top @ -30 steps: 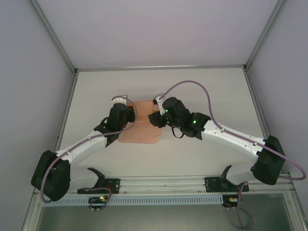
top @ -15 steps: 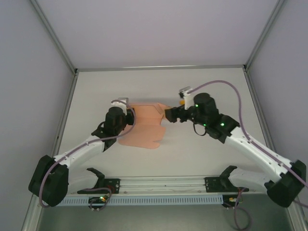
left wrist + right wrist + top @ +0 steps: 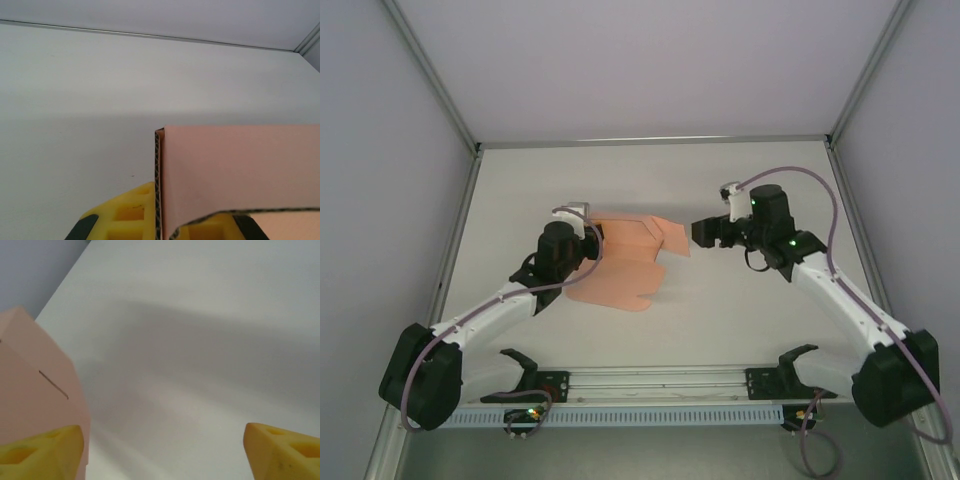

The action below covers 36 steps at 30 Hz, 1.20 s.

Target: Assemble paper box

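While the left end effector (image 3: 161, 222) clamps the paper box (image 3: 620, 268) edge, the right end effector (image 3: 699, 235) gapes empty nearby.

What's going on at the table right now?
The two arms are partway through folding the salmon-pink paper box. The left gripper is shut on the card's left edge; the left wrist view shows that edge pinched between its yellow fingers. The right gripper is open, close beside the box's right flap, with nothing between its fingers. The box is only partly formed: its near flaps are still unfolded.
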### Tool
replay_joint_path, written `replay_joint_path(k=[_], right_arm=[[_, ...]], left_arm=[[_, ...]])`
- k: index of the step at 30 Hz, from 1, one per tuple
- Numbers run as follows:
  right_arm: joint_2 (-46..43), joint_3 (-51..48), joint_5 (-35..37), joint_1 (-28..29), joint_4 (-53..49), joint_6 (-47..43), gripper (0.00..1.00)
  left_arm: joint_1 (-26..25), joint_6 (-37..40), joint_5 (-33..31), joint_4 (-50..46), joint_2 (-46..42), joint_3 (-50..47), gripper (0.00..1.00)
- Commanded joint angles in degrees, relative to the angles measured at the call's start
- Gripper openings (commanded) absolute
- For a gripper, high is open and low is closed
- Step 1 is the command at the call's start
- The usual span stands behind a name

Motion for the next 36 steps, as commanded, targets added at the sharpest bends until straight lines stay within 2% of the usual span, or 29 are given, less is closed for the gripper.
replay_joint_path(k=[1, 5, 8, 11, 13, 19, 28, 36], right_arm=[[3.59, 1.36, -14.97, 0.21, 2.46, -1.06, 0.76], [5.86, 1.83, -22.82, 2.14, 5.2, -2.22, 0.69], [6.77, 3.42, -22.74, 5.74, 2.75, -6.32, 0.68], [8.15, 5.21, -19.54, 8.47, 0.47, -9.02, 0.63], [8.97, 5.71, -16.97, 9.31, 0.88, -8.71, 0.64], [11.39, 6.55, -15.46, 9.74, 3.8, -7.3, 0.71], [14.68, 7.85, -13.7, 12.54, 3.47, -10.95, 0.72], [16.55, 10.06, -11.3, 14.82, 3.52, -12.82, 0.8]], left_arm=[[0.33, 0.99, 0.53, 1.01, -0.6, 0.81, 0.0], [0.33, 1.13, -0.07, 0.49, 0.08, 1.11, 0.0], [0.43, 0.99, 0.22, 0.87, 0.54, 1.02, 0.0], [0.48, 0.95, 0.91, 0.84, 1.09, 1.4, 0.0], [0.43, 1.03, 1.11, 0.48, 1.23, 1.62, 0.0], [0.45, 0.77, 1.11, -0.28, 0.83, 2.0, 0.0], [0.39, 0.7, 1.46, -0.66, 0.65, 2.31, 0.0], [0.34, -0.03, 1.38, -1.27, 0.69, 2.85, 0.0]])
